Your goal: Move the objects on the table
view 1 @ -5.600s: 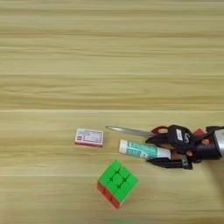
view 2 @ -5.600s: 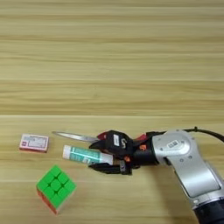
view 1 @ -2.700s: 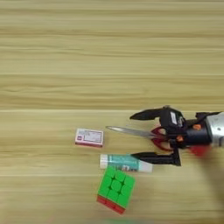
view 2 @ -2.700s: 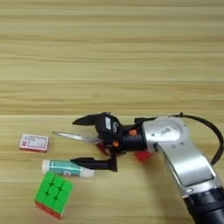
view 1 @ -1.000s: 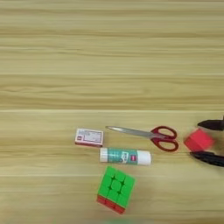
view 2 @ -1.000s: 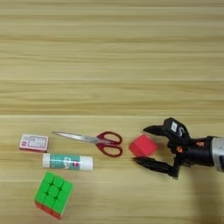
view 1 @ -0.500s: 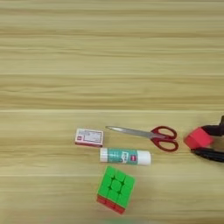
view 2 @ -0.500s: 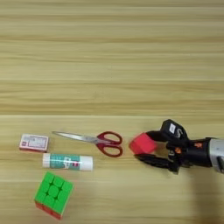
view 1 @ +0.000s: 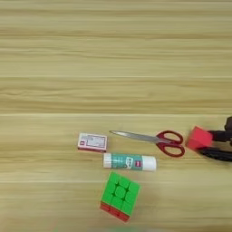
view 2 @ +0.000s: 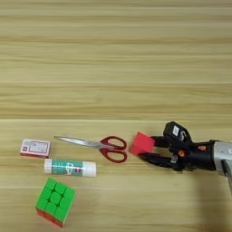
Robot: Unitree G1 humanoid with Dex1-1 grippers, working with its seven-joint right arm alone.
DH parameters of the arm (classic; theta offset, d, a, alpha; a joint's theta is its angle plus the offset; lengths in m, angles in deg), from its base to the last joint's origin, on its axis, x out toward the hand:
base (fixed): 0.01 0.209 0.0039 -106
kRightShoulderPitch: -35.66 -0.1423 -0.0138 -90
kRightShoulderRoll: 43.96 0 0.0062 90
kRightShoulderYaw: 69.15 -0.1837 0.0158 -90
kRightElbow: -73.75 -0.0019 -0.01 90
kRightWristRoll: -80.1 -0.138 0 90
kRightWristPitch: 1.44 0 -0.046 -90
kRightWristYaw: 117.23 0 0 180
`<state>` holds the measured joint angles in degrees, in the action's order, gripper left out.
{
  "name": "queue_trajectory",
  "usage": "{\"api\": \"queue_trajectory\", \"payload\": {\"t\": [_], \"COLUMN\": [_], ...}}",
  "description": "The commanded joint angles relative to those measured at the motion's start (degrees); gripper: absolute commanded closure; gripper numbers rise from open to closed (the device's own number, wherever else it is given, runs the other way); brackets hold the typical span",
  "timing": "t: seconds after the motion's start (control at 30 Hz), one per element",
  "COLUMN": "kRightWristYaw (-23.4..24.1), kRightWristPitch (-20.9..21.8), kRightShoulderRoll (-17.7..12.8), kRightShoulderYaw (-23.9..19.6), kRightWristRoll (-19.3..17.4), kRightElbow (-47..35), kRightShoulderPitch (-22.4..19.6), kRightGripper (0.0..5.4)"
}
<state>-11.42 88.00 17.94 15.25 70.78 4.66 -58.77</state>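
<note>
Five items, one each: puzzle cube point(view 2: 55, 201), glue stick point(view 2: 70, 167), scissors point(view 2: 97, 145), box point(view 2: 35, 147), small red cube point(view 2: 142, 144) clamped in gripper point(view 2: 149, 149).

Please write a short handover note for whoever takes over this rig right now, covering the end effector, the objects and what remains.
Right end effector: its two black fingers sit either side of the small red cube, closing on it or already gripping; contact is not clear.
Objects on the table, all in the front half: red-handled scissors just left of the cube, blades pointing left; small red-and-white box at far left; white-and-teal glue stick lying flat in front of the scissors; puzzle cube nearest the front.
Done: nothing can be confirmed from the layout.
Left: no goal spot is marked; check the cube grasp before moving on.
</note>
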Motion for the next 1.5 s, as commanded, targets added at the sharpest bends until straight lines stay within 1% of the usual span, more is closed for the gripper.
{"api": "queue_trajectory", "payload": {"t": [0.03,0.3,0.4,0.73,0.83,1.0,1.27,1.5], "kRightWristYaw": [1.99,2.57,3.05,9.7,11.1,13.57,16.16,18.13], "kRightWristPitch": [-0.37,-1.57,-2.16,-5.68,-6.73,-8.53,-12.43,-14.61], "kRightShoulderRoll": [-2.36,-2.57,-2.19,4.09,6.01,9.49,13.49,17.35], "kRightShoulderYaw": [-2.07,-2.23,-2.02,3.06,3.9,6.56,9.94,13.5], "kRightWristRoll": [-1.89,-2.79,-3.03,-0.08,-0.15,0.77,1.34,2.15], "kRightElbow": [-3.9,-6.62,-7.81,-9.71,-9.68,-10.49,-14.35,-15.67], "kRightShoulderPitch": [-4.75,-7.3,-8.45,-13.27,-14.44,-16.24,-17.05,-17.18], "kRightGripper": [3.17,3.17,3.17,3.17,3.17,3.17,3.17,3.17]}}
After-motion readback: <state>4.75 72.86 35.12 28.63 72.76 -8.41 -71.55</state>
